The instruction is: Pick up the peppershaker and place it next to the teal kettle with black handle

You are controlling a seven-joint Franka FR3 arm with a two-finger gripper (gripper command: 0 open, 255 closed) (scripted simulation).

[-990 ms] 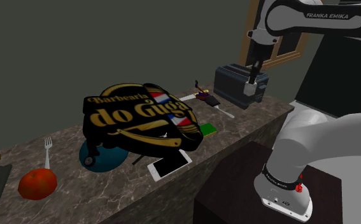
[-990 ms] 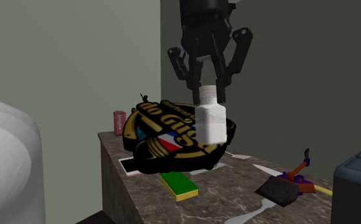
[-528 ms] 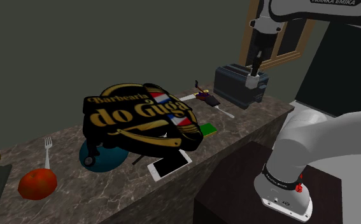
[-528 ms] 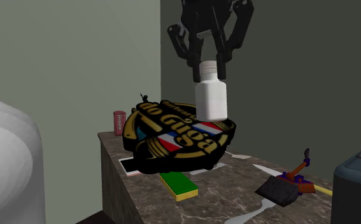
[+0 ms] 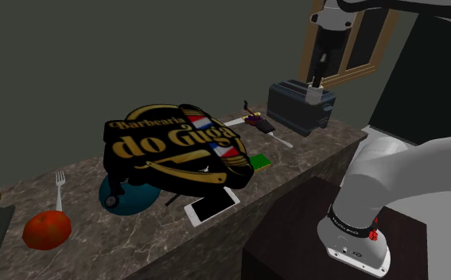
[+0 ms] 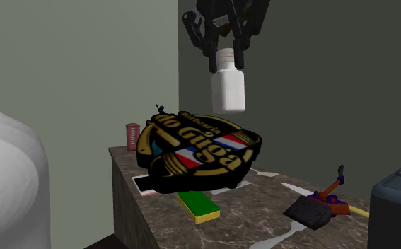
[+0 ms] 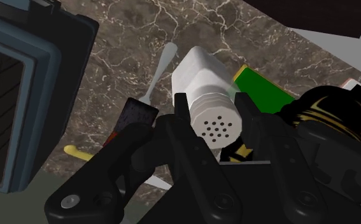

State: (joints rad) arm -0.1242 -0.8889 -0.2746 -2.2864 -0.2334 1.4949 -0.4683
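The gripper [image 6: 228, 62] clasps the white peppershaker [image 6: 228, 88] by its cap, whose perforations the wrist view reveals, high over the marble worktop [image 6: 262, 212] at 12 o'clock of the black bag [image 6: 199, 152], while the shoulder view shows the teal kettle [image 5: 136, 199] at the bag's 7 o'clock.

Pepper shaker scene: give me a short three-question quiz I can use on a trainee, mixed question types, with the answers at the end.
1. True or false: the claw is shut on the white pepper shaker, which hangs in the air above the counter.
2. In the shoulder view, which thing lies nearest the red tomato? A) fork B) phone C) toaster
3. Fill in: the claw grips the shaker by its perforated ___.

Key: 1 true; 2 A; 3 cap.
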